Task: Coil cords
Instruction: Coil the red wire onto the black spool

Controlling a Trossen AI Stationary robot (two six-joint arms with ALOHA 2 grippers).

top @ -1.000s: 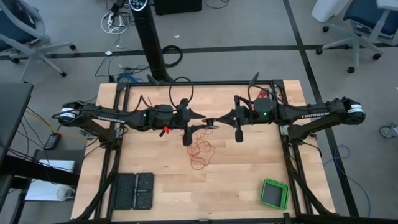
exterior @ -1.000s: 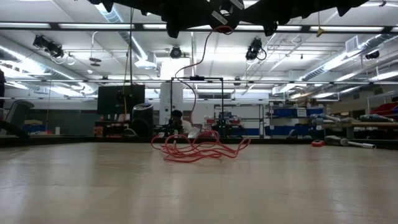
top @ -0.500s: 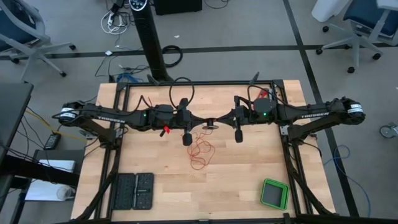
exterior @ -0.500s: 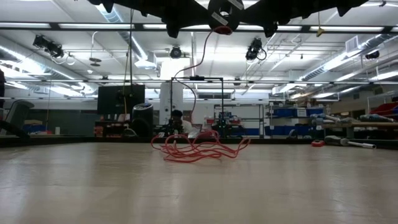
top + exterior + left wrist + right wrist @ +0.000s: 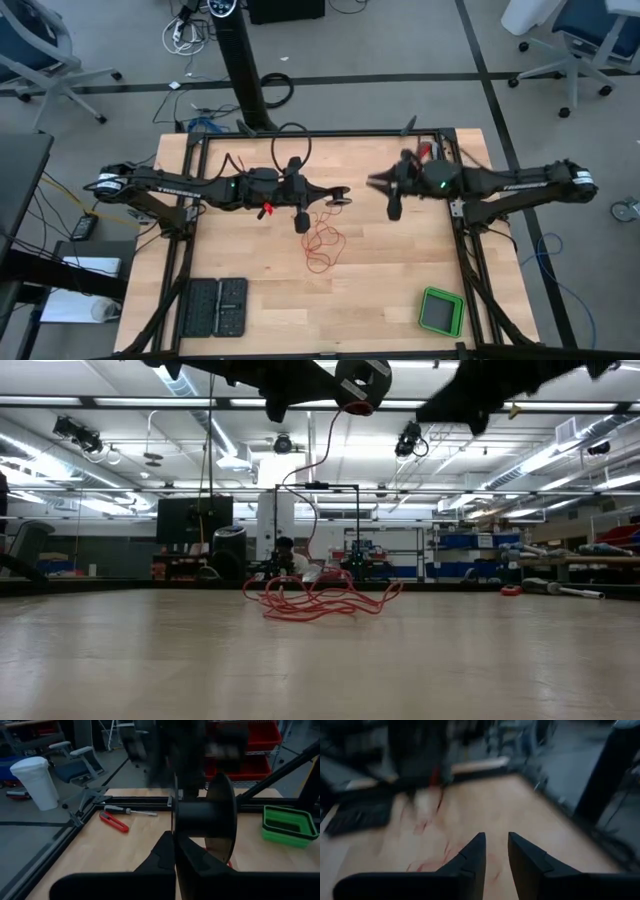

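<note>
Left tool [image 5: 343,196] is clenched on the rim of a black spool [image 5: 215,817], holding it up in the air over the middle of the surface [image 5: 400,270]. In the left wrist view the fingers [image 5: 167,852] are pressed together on the near flange, with the spool's hub and far flange just beyond.

Red wire [image 5: 322,240]: most of it lies in a loose, tangled heap on the surface, just below the left tool in the high view, near the surface's centre. One strand rises from the heap up to the spool [image 5: 362,382], as seen in the low view [image 5: 320,598]. The heap is uncoiled, with loops sprawling flat.

Right tool [image 5: 376,180] hangs over the surface to the right of the spool, apart from it, empty. In its wrist view the fingers [image 5: 472,855] stand with a narrow gap between them, gripping nothing; the picture there is blurred.

Other items: green box [image 5: 441,312] near the front right corner of the surface; black tray [image 5: 217,308] near the front left; red-handled tool [image 5: 113,821] lying near the surface's edge by the frame rail. A person sits in the room far behind the surface [image 5: 285,556].
</note>
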